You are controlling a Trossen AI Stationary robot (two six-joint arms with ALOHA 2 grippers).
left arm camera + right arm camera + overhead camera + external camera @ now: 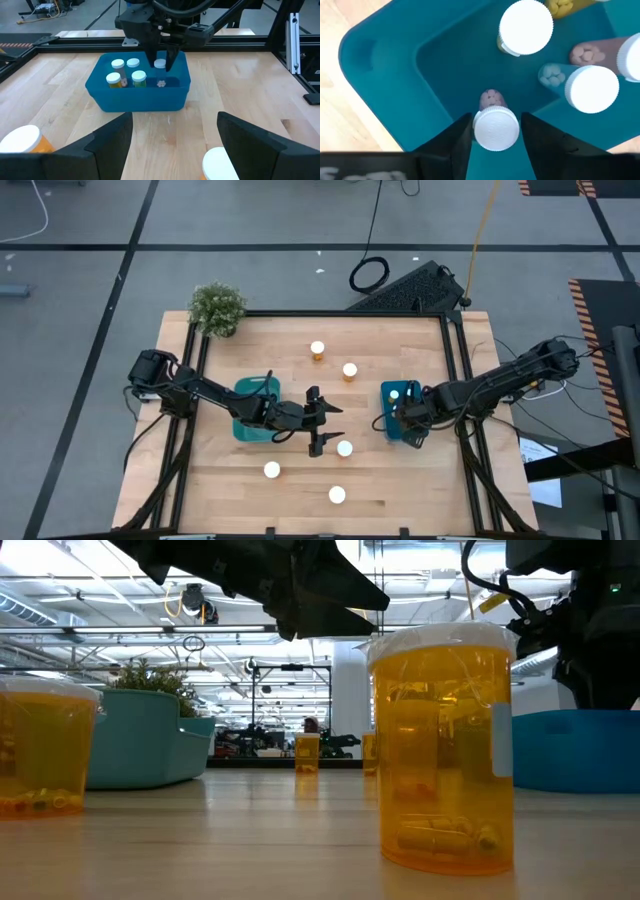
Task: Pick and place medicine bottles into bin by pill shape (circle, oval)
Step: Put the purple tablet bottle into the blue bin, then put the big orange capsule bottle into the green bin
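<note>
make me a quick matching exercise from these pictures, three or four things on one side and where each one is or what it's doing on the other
Things:
1. right gripper
2. left gripper
3. small green potted plant
4. black keyboard

Places or states:
A. on the floor beyond the table's far edge
B. open above the wooden table, near a white-capped amber bottle
C. at the table's far left corner
D. shut on a small white-capped bottle over the right teal plastic bin

Pairs: 1-D, 2-B, 3-C, 4-A
</note>
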